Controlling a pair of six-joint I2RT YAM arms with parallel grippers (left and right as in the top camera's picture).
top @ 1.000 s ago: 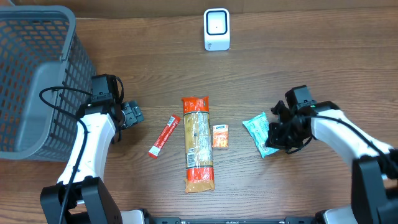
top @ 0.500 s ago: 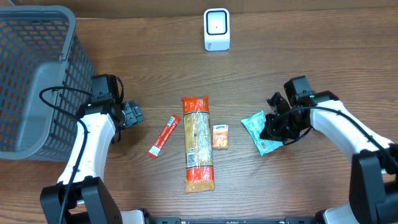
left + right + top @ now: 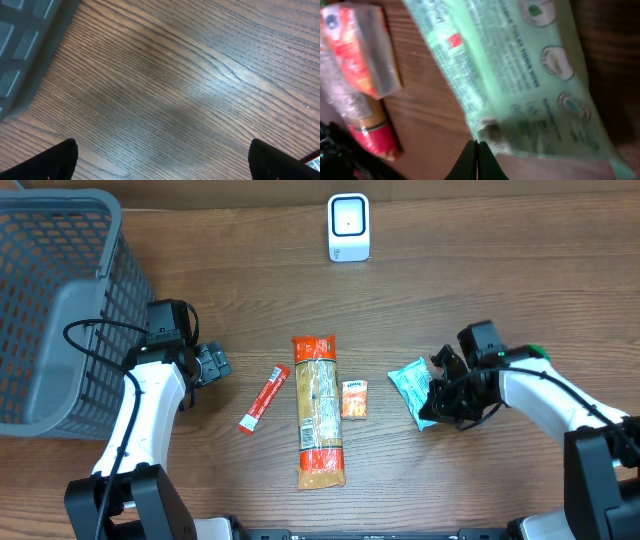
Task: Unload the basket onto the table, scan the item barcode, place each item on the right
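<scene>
Frankly, the weak spot is the hold. The right gripper (image 3: 476,151) has its fingers pressed together right at the crimped edge of the green packet (image 3: 410,388). From the right wrist view I cannot tell whether it has caught the seam or only touches it. A pinch on so thin and slick a strip could let the soft packet slide out or sag when lifted. I can't pick out the barcode among the print on the upper face, so it might also reach the scanner (image 3: 348,227) with the wrong side showing.

The packet lies on the tabletop (image 3: 500,270), just right of the small orange packet (image 3: 354,398) and well short of the scanner. Its long axis runs diagonally, with the far end angled left toward the pasta bag (image 3: 319,412) and the near end at the gripper. The left gripper (image 3: 212,365) hangs spread wide over bare wood, holding nothing.
</scene>
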